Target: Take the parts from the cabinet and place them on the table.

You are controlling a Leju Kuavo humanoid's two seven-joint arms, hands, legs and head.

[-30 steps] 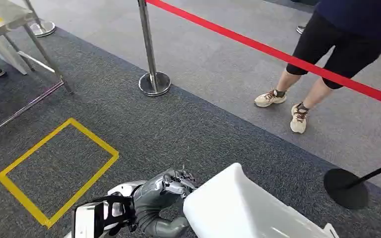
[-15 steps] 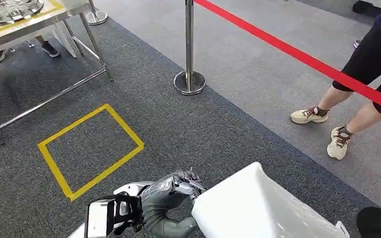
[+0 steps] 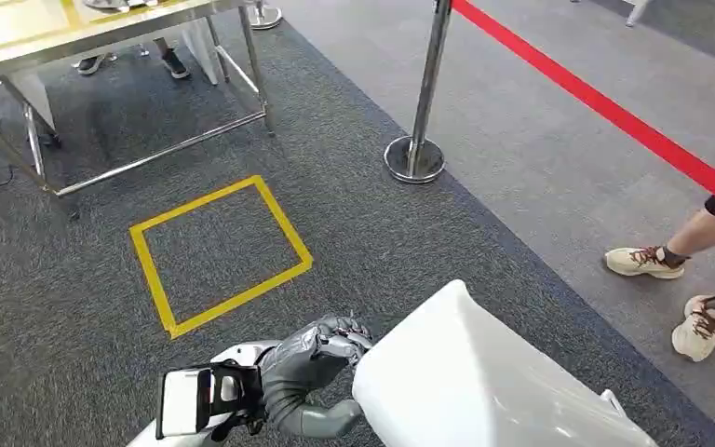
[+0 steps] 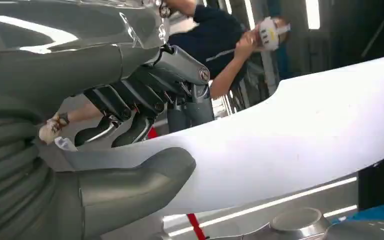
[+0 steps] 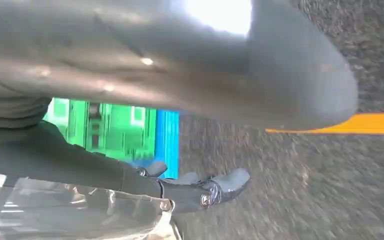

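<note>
White part (image 3: pixel 465 382), large, smooth and curved with a rounded edge, sits low in the head view, its edge gripped by the left hand (image 3: pixel 330 340) above grey carpet. Left wrist view: thumb and dark fingers (image 4: pixel 130 100) clamp its glossy rim. Right wrist view: right hand (image 5: pixel 200 192), grip unclear.

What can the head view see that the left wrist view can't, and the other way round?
Head view alone: the yellow floor square, the table, the stanchion and red belt. Left wrist view alone: the thumb under the white part and the fingers over its edge. Both share the left hand gripping that white part, and a person nearby.
</note>
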